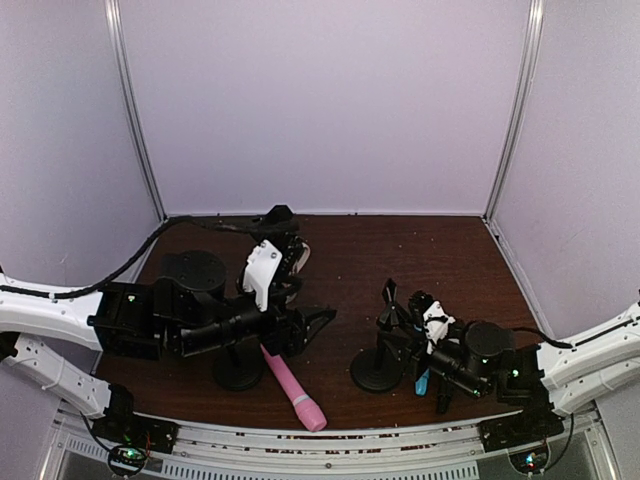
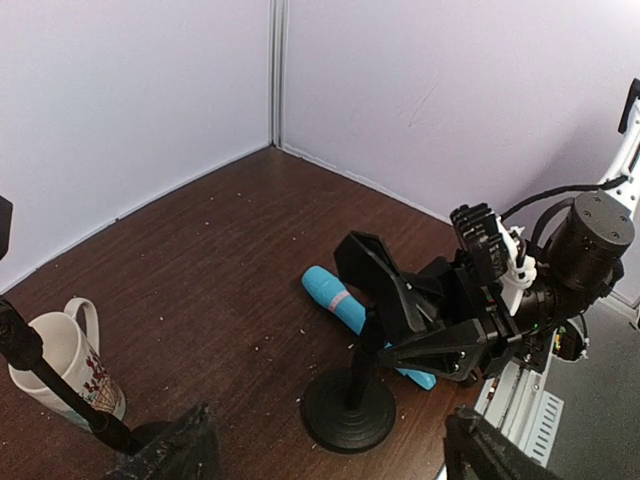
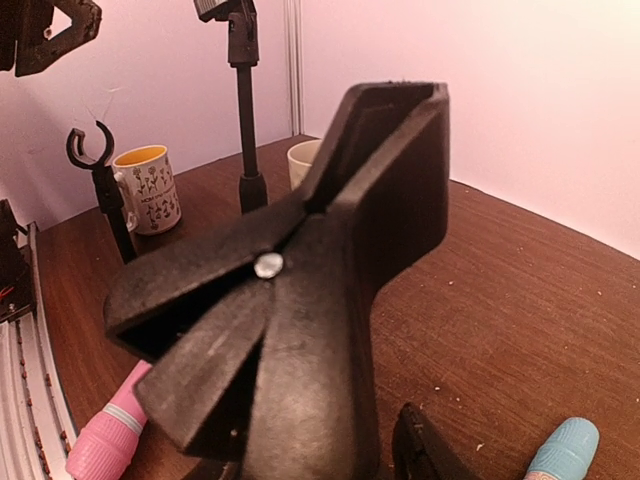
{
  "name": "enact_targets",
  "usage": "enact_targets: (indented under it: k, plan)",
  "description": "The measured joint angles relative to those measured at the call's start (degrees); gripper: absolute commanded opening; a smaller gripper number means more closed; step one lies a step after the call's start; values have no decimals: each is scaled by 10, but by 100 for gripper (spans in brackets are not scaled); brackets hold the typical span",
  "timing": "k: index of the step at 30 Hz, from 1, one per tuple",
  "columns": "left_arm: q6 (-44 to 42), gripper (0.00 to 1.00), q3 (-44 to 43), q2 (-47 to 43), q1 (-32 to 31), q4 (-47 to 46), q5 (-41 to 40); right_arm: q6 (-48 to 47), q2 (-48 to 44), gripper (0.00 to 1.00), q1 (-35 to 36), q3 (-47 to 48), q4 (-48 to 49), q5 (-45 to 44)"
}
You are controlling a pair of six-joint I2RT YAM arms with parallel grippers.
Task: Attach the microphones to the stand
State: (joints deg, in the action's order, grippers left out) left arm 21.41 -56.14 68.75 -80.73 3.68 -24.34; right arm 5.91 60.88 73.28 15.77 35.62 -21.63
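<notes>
Clearly, no microphone sits on a stand yet. The pink microphone (image 1: 293,385) lies flat on the desk (image 1: 450,260) in the lower middle of the top view, just beside the round base of the first stand (image 1: 240,372). The light blue microphone (image 2: 335,297) also lies flat, in the middle of the left wrist view, and passes behind the rod of the second stand (image 2: 352,405). The black microphone I cannot find in any view. So I judge that the task is at its beginning, with all three attachments left to do.

The right tool (image 2: 425,330) is at the clip (image 3: 300,300) on top of the second stand. Its fingers stand on both sides of the clip, but I cannot tell whether they press it or only surround it. The left tool (image 2: 330,430) is spread wide and holds nothing.

The top view gives both arms and the whole pink microphone, but there the light blue one is only a small piece under the right arm. The left wrist view shows it almost whole, and also a white mug (image 2: 60,365) at the lower left. The right wrist view has the clip very near, filling the frame. In its upper left are a flowered mug (image 3: 150,188), a plain mug (image 3: 305,160), a hook-shaped holder (image 3: 95,150) and a tall rod (image 3: 243,120), and the top view shows only the handle of a mug.
</notes>
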Motion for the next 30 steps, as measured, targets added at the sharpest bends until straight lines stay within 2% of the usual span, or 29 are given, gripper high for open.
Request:
enact_targets:
  k: [3,11,17,24,30]
  plan:
    - [0,79,0,0,0,0,0,-2,8,39,0,0,19,-6]
    - [2,79,0,10,-1,0,0,-13,23,14,2,12,39,-21]
    - [2,80,9,22,-1,-2,-1,-15,9,2,3,30,-5,-28]
    - [-27,79,36,52,-2,-32,16,-8,-104,0,3,105,-141,-16]
    - [-86,78,51,96,-12,-120,50,19,-165,0,3,162,-168,13]
